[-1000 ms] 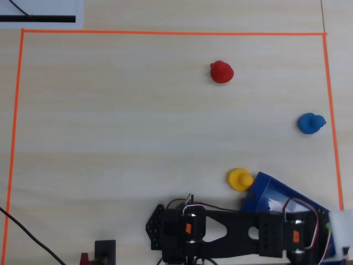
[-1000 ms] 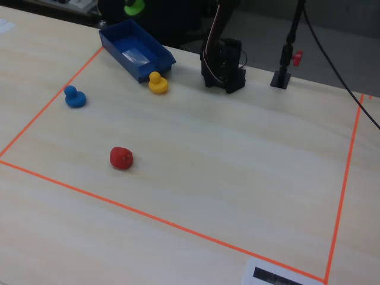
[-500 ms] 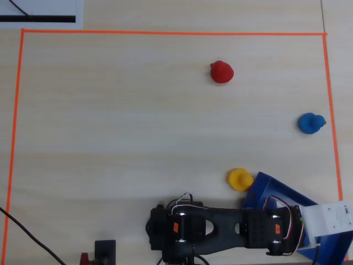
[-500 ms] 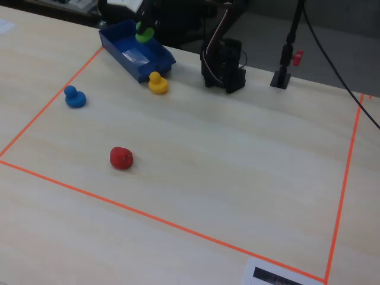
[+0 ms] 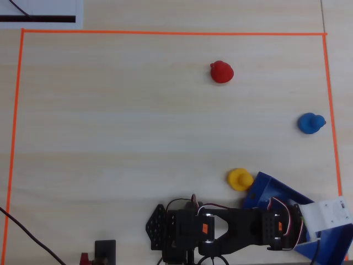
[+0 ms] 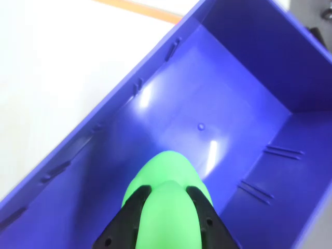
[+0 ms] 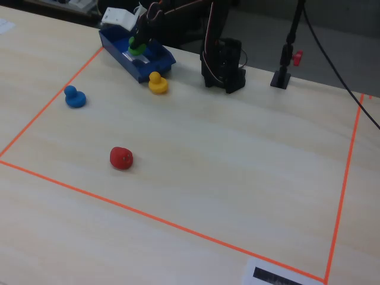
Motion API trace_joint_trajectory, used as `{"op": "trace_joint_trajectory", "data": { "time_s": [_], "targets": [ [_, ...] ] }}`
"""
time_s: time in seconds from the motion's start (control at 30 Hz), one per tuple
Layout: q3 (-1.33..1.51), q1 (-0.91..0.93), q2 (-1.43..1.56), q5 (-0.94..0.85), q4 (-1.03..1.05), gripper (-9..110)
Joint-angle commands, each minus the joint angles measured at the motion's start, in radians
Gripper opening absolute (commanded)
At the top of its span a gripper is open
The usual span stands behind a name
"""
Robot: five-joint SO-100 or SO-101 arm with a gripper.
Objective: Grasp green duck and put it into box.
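The green duck (image 6: 167,207) is clamped between my gripper's (image 6: 167,194) two black fingers (image 6: 132,210) and hangs just above the floor of the blue box (image 6: 207,93). In the fixed view the duck (image 7: 136,46) shows as a green patch in the gripper (image 7: 138,46) over the box (image 7: 136,68) at the table's far left. In the overhead view the arm covers the duck; the box (image 5: 270,190) sits at the lower right under the wrist.
A yellow duck (image 5: 240,178) sits right against the box's corner. A blue duck (image 5: 311,123) and a red duck (image 5: 222,72) stand apart on the table. Orange tape (image 5: 165,32) frames the work area. The arm's base (image 7: 222,62) stands beside the box.
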Motion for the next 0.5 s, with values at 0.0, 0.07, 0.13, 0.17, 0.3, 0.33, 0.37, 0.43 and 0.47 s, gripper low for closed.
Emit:
{"op": "trace_joint_trajectory", "data": {
  "time_s": [0.0, 0.07, 0.13, 0.17, 0.3, 0.33, 0.37, 0.43, 0.47],
  "targets": [
    [0.018, 0.017, -0.006, -0.054, -0.112, 4],
    [0.020, 0.025, -0.014, -0.083, -0.117, 6],
    [0.037, 0.031, -0.014, -0.115, -0.143, 10],
    [0.049, 0.032, -0.014, -0.133, -0.161, 11],
    [0.048, 0.037, -0.005, -0.149, -0.163, 15],
    [0.048, 0.038, 0.003, -0.149, -0.156, 15],
    [0.048, 0.041, 0.011, -0.147, -0.149, 16],
    [0.052, 0.044, 0.025, -0.149, -0.132, 20],
    [0.054, 0.046, 0.032, -0.149, -0.126, 20]
  ]
}}
